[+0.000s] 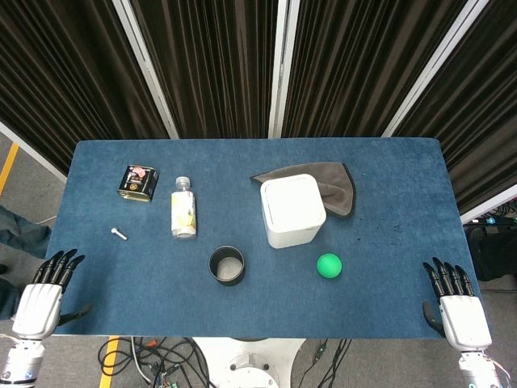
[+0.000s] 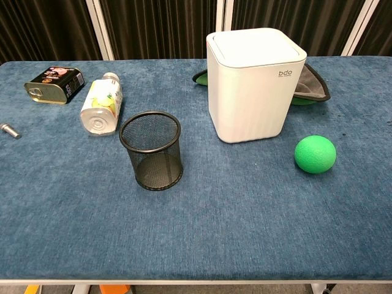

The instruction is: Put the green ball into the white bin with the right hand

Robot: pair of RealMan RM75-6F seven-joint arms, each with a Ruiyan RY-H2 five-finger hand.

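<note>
The green ball lies on the blue table, just right of and nearer than the white bin. The bin stands upright with its lid closed. My right hand hovers at the table's near right corner, fingers spread, holding nothing, well right of the ball. My left hand is at the near left corner, also spread and empty. Neither hand shows in the chest view.
A black mesh cup stands left of the ball. A plastic bottle, a dark tin and a small bolt lie on the left. A grey cloth sits behind the bin.
</note>
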